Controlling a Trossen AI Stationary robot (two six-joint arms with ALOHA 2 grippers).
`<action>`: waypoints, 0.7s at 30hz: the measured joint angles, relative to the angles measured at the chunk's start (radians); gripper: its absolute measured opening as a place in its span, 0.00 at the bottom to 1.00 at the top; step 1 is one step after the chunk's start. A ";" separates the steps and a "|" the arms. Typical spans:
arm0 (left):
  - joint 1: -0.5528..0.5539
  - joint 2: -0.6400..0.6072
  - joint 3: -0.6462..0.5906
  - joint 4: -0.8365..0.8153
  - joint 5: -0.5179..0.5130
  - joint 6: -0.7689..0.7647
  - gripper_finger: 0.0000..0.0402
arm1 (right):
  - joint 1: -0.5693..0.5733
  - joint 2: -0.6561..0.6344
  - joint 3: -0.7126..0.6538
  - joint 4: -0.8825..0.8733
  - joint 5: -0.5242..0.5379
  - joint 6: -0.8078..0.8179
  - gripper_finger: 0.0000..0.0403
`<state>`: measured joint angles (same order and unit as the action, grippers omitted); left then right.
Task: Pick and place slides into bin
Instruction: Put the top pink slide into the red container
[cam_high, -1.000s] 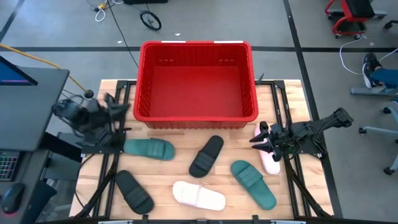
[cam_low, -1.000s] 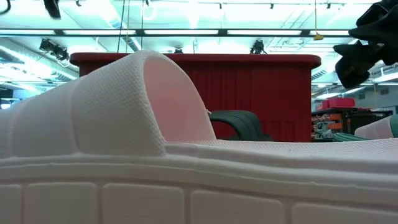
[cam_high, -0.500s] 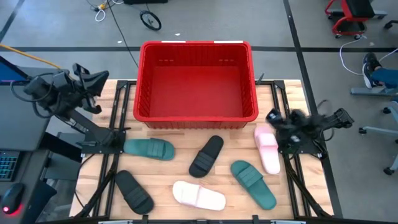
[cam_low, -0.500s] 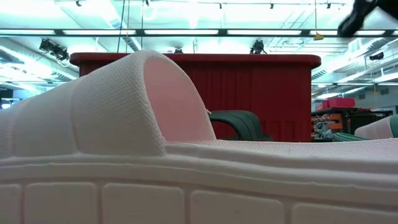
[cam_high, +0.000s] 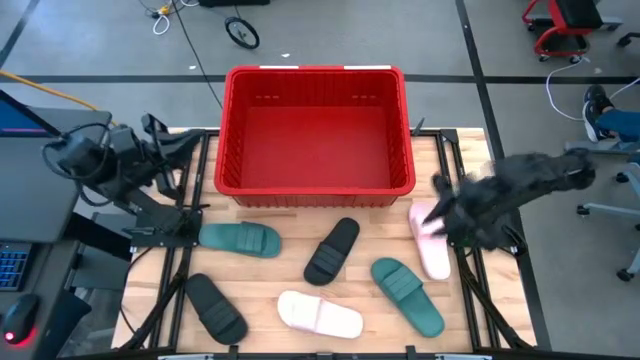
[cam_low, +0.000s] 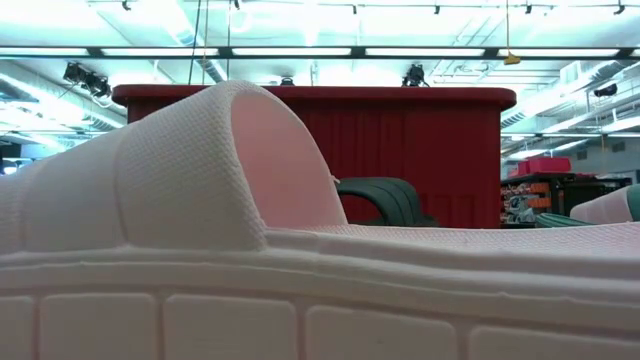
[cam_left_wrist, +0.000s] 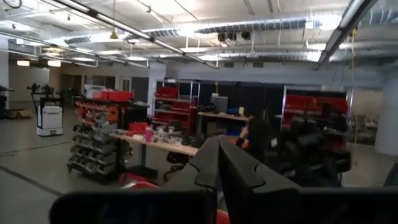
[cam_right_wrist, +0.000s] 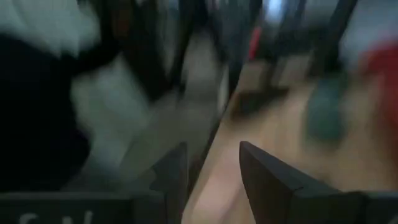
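Observation:
Six slides lie sole down on the wooden table: two dark green (cam_high: 238, 238) (cam_high: 407, 295), two black (cam_high: 332, 250) (cam_high: 215, 307), and two pale pink (cam_high: 320, 314) (cam_high: 434, 250). The red bin (cam_high: 315, 190) stands at the table's far middle, with nothing in it. My left gripper (cam_high: 178, 145) is shut and empty, raised at the bin's left; its wrist view (cam_left_wrist: 217, 165) looks level into the room. My right gripper (cam_high: 442, 208) is blurred, open and empty, above the right pink slide's far end; its fingers show in its wrist view (cam_right_wrist: 211, 168).
In the low view the near pink slide (cam_low: 200, 220) fills the foreground, with a black slide's strap (cam_low: 385, 200) and the bin's wall (cam_low: 430, 150) behind it. Bare wood shows between the slides. Black arm frames run along both table sides.
Both arms have risen. My left gripper went up and toward the far edge, then swung toward the bin. My right gripper lifted from beside the right pink slide, leaving the low view upward, and is now moving fast above that slide. No slide has moved.

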<state>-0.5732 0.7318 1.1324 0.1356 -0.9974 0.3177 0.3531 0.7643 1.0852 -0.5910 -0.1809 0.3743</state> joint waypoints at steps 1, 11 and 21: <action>0.000 0.010 0.000 0.000 0.000 -0.003 0.06 | 0.014 0.071 0.043 -0.072 -0.056 0.050 0.37; -0.001 0.048 0.000 -0.006 0.000 -0.023 0.05 | 0.183 0.550 0.122 -0.145 -0.236 0.476 0.37; 0.000 0.047 0.000 -0.117 0.000 -0.087 0.06 | 0.219 0.741 0.122 -0.170 -0.294 0.538 0.37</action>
<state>-0.5735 0.7788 1.1324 0.0185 -0.9975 0.2310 0.5718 1.5051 1.2076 -0.7608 -0.4747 0.9122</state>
